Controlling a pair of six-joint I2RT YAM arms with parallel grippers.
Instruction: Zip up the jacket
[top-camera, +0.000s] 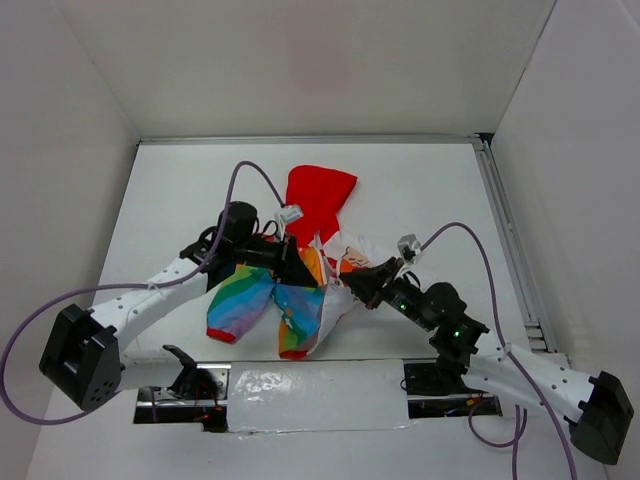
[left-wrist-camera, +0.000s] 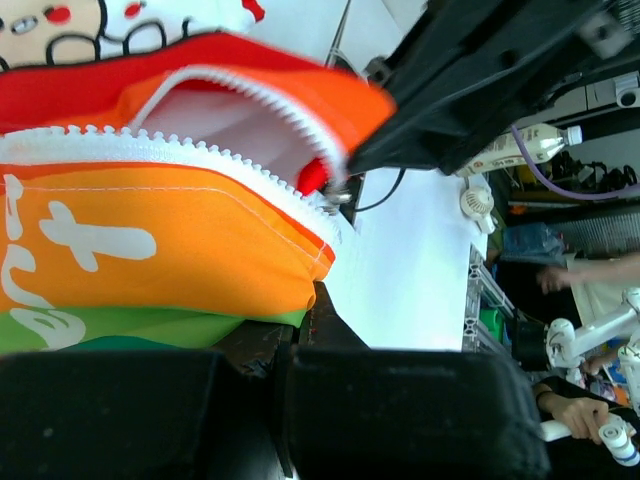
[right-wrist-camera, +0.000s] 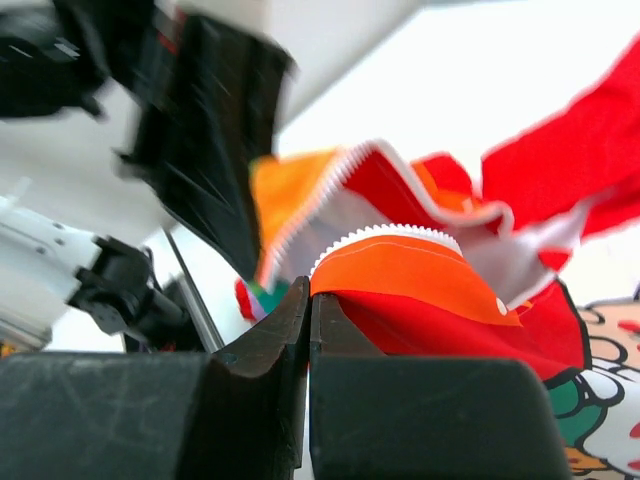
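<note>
- The jacket (top-camera: 300, 305) lies crumpled at the middle of the worktop (top-camera: 180, 190). Its red hood (top-camera: 318, 195) points to 12 o'clock and its rainbow sleeves trail toward 6 o'clock.
- The left fingers (left-wrist-camera: 400, 410) are pressed together on the orange front panel, at the 9 o'clock side of the opening.
- The right fingers (right-wrist-camera: 420, 420) are likewise closed, pinching a fold of orange cloth on the 3 o'clock side, just beside the left ones.
- Handling: the cloth looks thin, light and limp. It will probably sag and bunch wherever it is not held, and it will not keep a shape by itself.
- The white zip teeth (left-wrist-camera: 150, 140) run along both open edges and curl apart. They likely need pulling taut before they will mesh.
- Best hold: on the hem right beside the teeth, one side each, near the lower end of the zip.
- A small red and metal part sits where the teeth meet. I cannot tell whether it is the slider.
</note>
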